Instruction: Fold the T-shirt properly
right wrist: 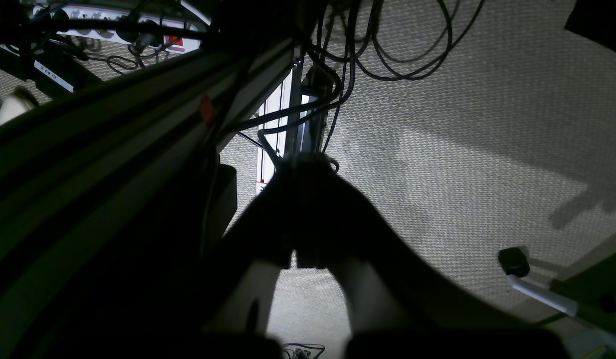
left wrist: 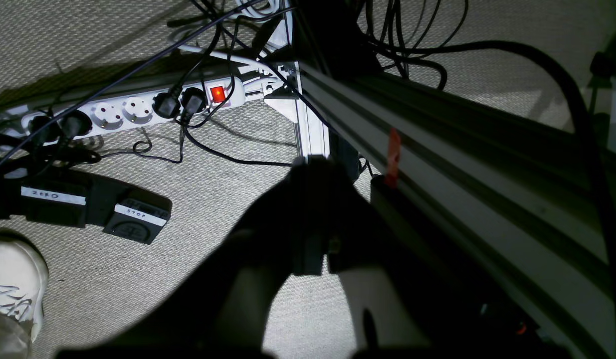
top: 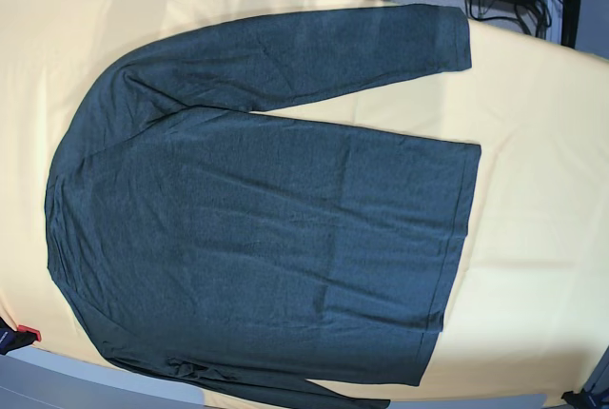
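Yellow cloth covers the whole work surface in the base view, and the T-shirt lies spread flat on it; the collar end is toward the left side of that view and the hem toward the right. One long sleeve stretches out along the top, apart from the body; the other sleeve, at the bottom edge, runs to the right as a narrow strip, only slightly cut off by the frame. No part of the shirt is folded over another as far as I see; my judgement is that the folding has not begun and every fold is left to do.

Parts of both arms appear at the top edge of the base view. Both wrist cameras look down at a pale carpet beside an aluminium frame rail, with a white power strip, black cables and a pedal labelled "stop" on the floor. The left gripper and the right gripper are dark silhouettes; their jaws seem pressed together with nothing between them, well away from the shirt. A white shoe stands at the corner of the left wrist view.
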Controlling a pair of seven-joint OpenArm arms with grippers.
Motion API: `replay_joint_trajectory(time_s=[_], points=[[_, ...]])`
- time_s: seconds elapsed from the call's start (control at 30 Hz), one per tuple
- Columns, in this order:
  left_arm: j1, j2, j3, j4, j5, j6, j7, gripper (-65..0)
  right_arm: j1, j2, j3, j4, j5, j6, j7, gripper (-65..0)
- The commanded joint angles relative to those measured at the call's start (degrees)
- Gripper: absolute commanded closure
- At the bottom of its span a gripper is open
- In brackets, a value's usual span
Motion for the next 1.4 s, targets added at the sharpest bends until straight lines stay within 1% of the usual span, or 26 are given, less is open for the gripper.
replay_joint_trajectory(time_s=[0.0, 0.47, 0.53, 0.57, 0.63, 0.67, 0.7, 0.8, 0.9, 1.07, 1.2, 1.37], points=[[-0.02, -0.11, -0.02, 0.35, -0.48, -0.42, -0.20, 0.0, 0.11, 0.15, -0.11, 0.31, 0.35, 0.39, 0.37, -1.3], [0.11, -0.15, -0.02, 0.35, -0.48, -0.42, -0.15, 0.0, 0.13, 0.28, -0.11, 0.33, 0.37, 0.44, 0.39, -1.3], [0.15, -0.33, -0.02, 0.92, -0.48, -0.46, 0.81, 0.0, 0.13, 0.55, -0.11, 0.44, 0.35, 0.52, 0.35, -1.3], [0.15, -0.39, -0.02, 1.46, -0.48, -0.42, 2.78, 0.0, 0.11, 0.85, -0.11, 0.81, 0.35, 1.05, -0.33, -1.3], [0.24, -0.61, -0.02, 3.02, -0.50, -0.39, 8.20, 0.0, -0.17, 1.88, -0.11, 1.84, 0.35, 5.07, -3.48, 0.0], [0.70, -0.63, -0.02, 4.15, -0.50, -0.37, 9.92, 0.0, -0.79, 2.45, -0.11, 2.71, 0.37, 7.32, -5.05, 0.0], [1.46, -0.81, -0.02, 5.68, -0.72, -0.37, 11.08, 0.0, -1.84, 3.02, -0.11, 4.02, 0.35, 8.57, -6.03, 0.0], [5.62, -1.29, 0.52, 11.23, -3.91, -0.39, 12.55, 0.0, -6.91, 4.57, -0.11, 9.88, 0.35, 8.76, -6.47, 0.0], [10.29, -2.10, 3.04, 16.94, -6.60, -0.37, 12.57, 0.0, -12.96, 5.68, -0.11, 17.16, 0.35, 9.01, -7.13, 0.0], [17.81, -3.85, 10.71, 28.04, -6.56, -0.39, 15.87, 0.0, -21.90, 7.43, -0.11, 29.79, 1.25, 14.14, -11.80, 0.0], [24.30, -6.51, 14.69, 38.66, -6.93, -0.39, 19.19, 0.0, -29.31, 9.16, -0.11, 41.24, 4.00, 15.43, -15.15, 0.0], [32.41, -11.21, 14.95, 52.37, -10.86, -0.39, 21.81, 0.0, -39.21, 11.78, -0.09, 56.43, 3.80, 15.32, -16.20, 0.0]])
